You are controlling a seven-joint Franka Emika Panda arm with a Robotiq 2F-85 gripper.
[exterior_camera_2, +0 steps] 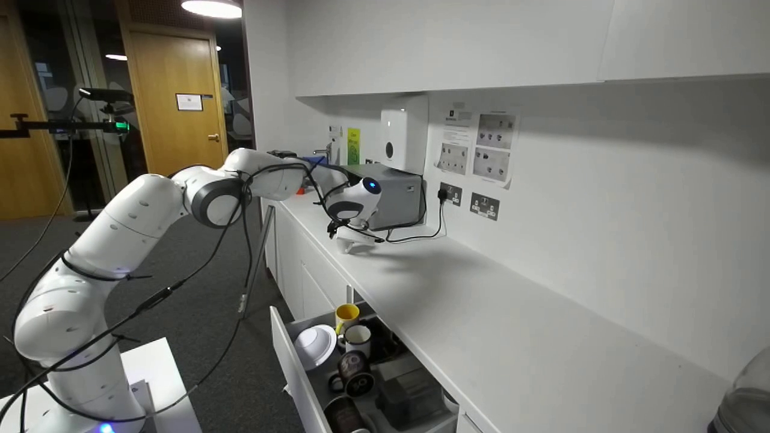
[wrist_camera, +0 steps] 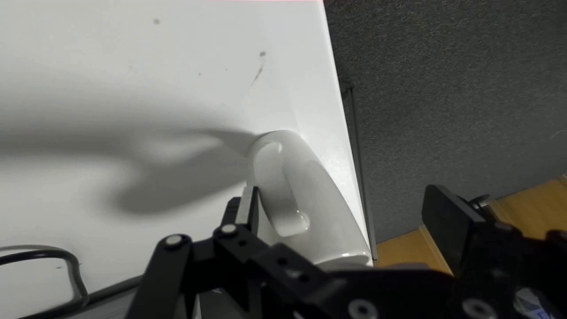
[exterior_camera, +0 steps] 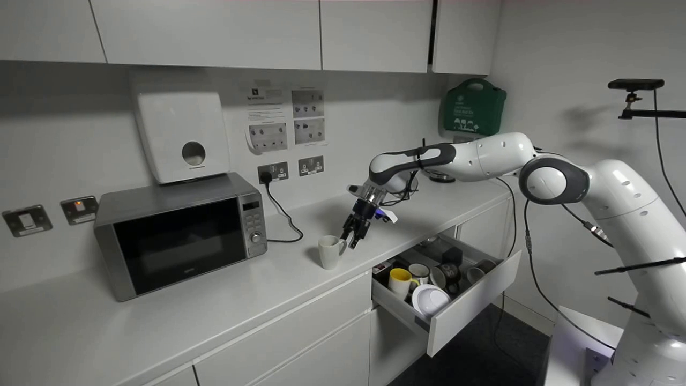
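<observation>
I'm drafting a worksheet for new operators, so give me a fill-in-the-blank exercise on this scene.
The gripper has its jaws ____, not shut.
The white mug on the counter has its looped ____ towards the gripper.
One mug in the drawer is white outside but ____ inside.
The appliance with the dark door is a ____.

Missing words: open; handle; yellow; microwave.

Counter (exterior_camera: 214,305) covered by two set-back views and a close one.
In an exterior view, the back wall (exterior_camera: 375,123) is faced obliquely from above; in an exterior view, the counter is looked along toward a wooden door (exterior_camera_2: 162,132). The arm (exterior_camera: 493,153) and open drawer (exterior_camera: 474,302) are shared by both exterior views. In the wrist view, the mug (wrist_camera: 314,199) is seen from close above.
</observation>
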